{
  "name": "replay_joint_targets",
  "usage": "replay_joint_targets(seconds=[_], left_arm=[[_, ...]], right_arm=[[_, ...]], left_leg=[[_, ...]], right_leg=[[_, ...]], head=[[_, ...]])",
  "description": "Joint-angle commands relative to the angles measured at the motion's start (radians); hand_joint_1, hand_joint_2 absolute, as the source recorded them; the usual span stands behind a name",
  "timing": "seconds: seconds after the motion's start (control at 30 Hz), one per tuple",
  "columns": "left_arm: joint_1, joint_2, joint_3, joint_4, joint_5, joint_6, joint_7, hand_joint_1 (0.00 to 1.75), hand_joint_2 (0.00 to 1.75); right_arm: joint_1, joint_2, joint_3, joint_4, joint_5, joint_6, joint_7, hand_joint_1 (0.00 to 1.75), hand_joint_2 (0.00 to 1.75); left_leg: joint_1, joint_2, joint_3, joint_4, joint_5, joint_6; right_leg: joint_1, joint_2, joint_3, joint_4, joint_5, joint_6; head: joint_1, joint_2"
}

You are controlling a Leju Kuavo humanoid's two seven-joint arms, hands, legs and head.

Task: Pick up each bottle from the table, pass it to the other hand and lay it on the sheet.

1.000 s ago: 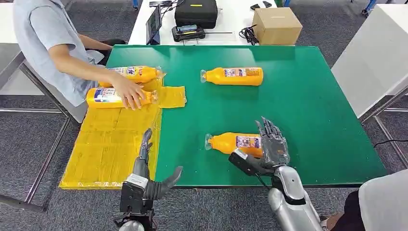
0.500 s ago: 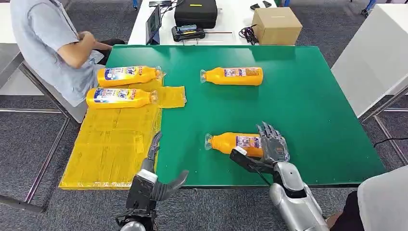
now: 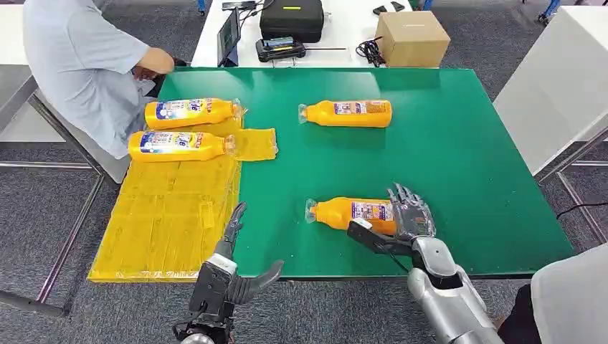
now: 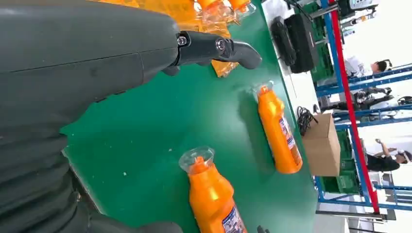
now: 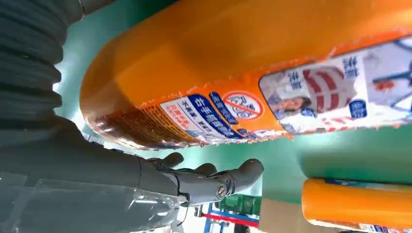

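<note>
Here the right hand [image 3: 409,215] is sitting at the base end of the near orange bottle [image 3: 351,213], its fingers curving over that end and its thumb reaching along the side nearer the robot; the bottle is lying on the green table [image 3: 459,165], and whether the hand is actually gripping it cannot be told. The bottle's long axis is running across the table, with its clear-capped neck pointing away from the hand toward the robot's left. In the right wrist view the labelled body [image 5: 272,73] is lying close above the fingers [image 5: 214,182].

Beyond that hand, farther up the table, a second orange bottle [image 3: 346,113] is lying parallel, neck also pointing left.

The left hand [image 3: 233,269] is hovering at the near table edge, fingers spread and holding nothing, beside the yellow sheet [image 3: 168,215]. Ahead of it, two bottles [image 3: 183,129] are lying on the sheet's far end, necks pointing right. A person [image 3: 86,64] is sitting just past them.
</note>
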Motion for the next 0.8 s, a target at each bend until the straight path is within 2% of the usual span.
replay_joint_targets(seconds=[0.03, 0.13, 0.33, 0.57, 0.6, 0.63, 0.8], left_arm=[[-0.005, 0.011, -0.037, 0.045, 0.021, -0.011, -0.010, 0.00, 1.75], [-0.011, 0.004, -0.032, 0.052, 0.029, -0.008, -0.028, 0.00, 1.75], [-0.025, 0.004, -0.042, 0.068, 0.050, -0.021, -0.040, 0.00, 1.75], [-0.034, 0.009, -0.029, 0.070, 0.058, -0.007, -0.057, 0.00, 1.75], [-0.035, 0.009, -0.028, 0.071, 0.059, -0.007, -0.058, 0.00, 1.75], [-0.037, 0.011, -0.030, 0.075, 0.062, -0.013, -0.060, 0.00, 1.75], [-0.039, 0.010, -0.033, 0.080, 0.063, -0.015, -0.061, 0.00, 1.75]], right_arm=[[-0.096, 0.013, 0.031, 0.166, -0.055, 0.003, -0.052, 0.00, 1.75], [-0.127, 0.019, 0.040, 0.211, -0.076, 0.019, -0.069, 0.00, 1.75], [-0.175, 0.020, 0.062, 0.309, -0.127, 0.055, -0.099, 0.00, 1.75], [-0.194, -0.040, 0.128, 0.377, -0.165, 0.153, -0.109, 0.00, 1.75], [-0.196, -0.044, 0.128, 0.381, -0.168, 0.155, -0.111, 0.28, 1.75], [-0.207, -0.051, 0.143, 0.395, -0.172, 0.166, -0.113, 1.36, 1.75], [-0.214, -0.061, 0.149, 0.405, -0.185, 0.183, -0.117, 1.36, 1.75]], left_leg=[[0.000, 0.002, 0.003, -0.001, -0.001, -0.001], [0.001, 0.003, 0.006, -0.001, -0.002, -0.002], [0.000, 0.002, 0.003, -0.001, 0.000, -0.001], [0.001, 0.000, 0.008, -0.001, -0.001, -0.002], [0.001, 0.000, 0.007, -0.001, 0.000, -0.001], [0.001, 0.000, 0.007, -0.001, 0.000, -0.001], [0.001, -0.003, 0.012, -0.001, 0.000, -0.001]], right_leg=[[0.000, 0.001, 0.003, -0.001, -0.001, -0.001], [0.001, 0.003, 0.005, -0.001, -0.001, -0.003], [0.001, 0.001, 0.002, -0.001, 0.000, -0.001], [0.001, -0.001, 0.007, -0.001, -0.001, -0.002], [0.001, -0.001, 0.007, -0.002, 0.000, -0.002], [0.001, -0.001, 0.007, -0.002, 0.000, -0.001], [0.001, -0.003, 0.012, -0.003, 0.000, -0.002]], head=[[0.000, 0.000], [0.000, 0.000], [0.000, 0.000], [0.000, 0.000], [0.000, 0.000], [0.000, 0.000], [0.000, 0.000]])
